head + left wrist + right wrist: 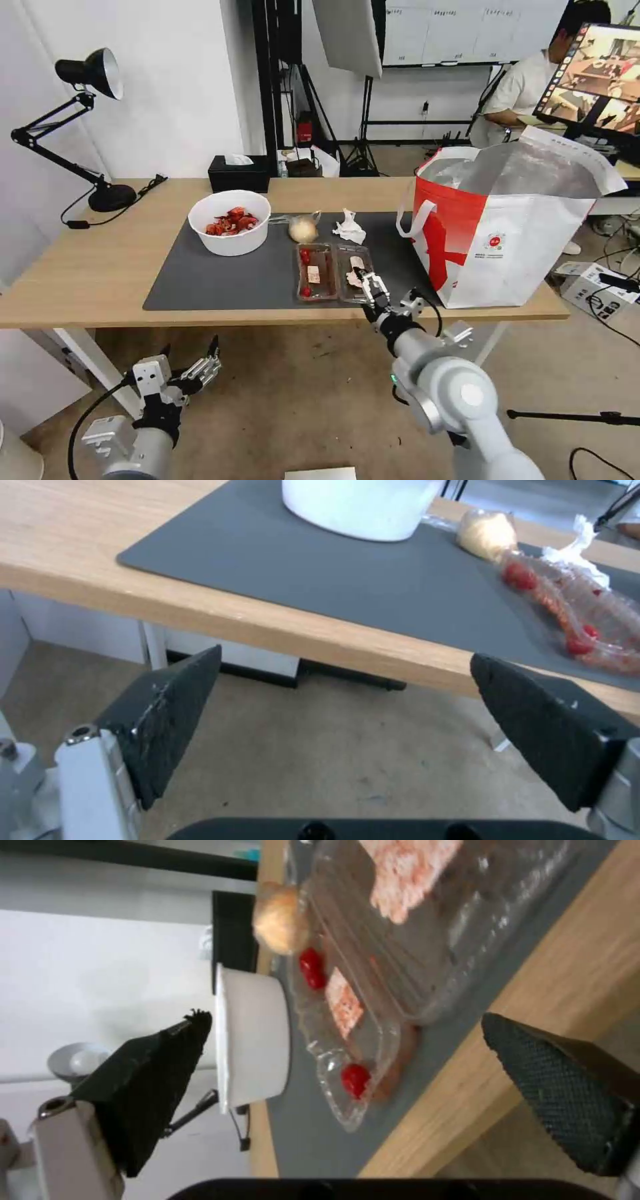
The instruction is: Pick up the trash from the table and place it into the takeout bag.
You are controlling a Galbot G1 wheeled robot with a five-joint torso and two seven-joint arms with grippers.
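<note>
Head view: right gripper [369, 283] hung over near edge of clamshell tray [333, 272] on grey mat [220, 280], fingers apart, nothing held. Tissue [349, 227], bagged lump [303, 229], bowl of red scraps [229, 222] sat further back on counter [87, 267]; takeout bag [507, 233] stood open at right end.
L wrist view: left gripper [347, 720] below counter edge, fingers wide, empty.
R wrist view: fingers [560, 1090] wide, tray [373, 1005] just ahead.

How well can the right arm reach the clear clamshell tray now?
Probably yes. The right gripper is open at the near table edge, right before the clamshell tray, with nothing between them. The takeout bag stands off to the side.
</note>
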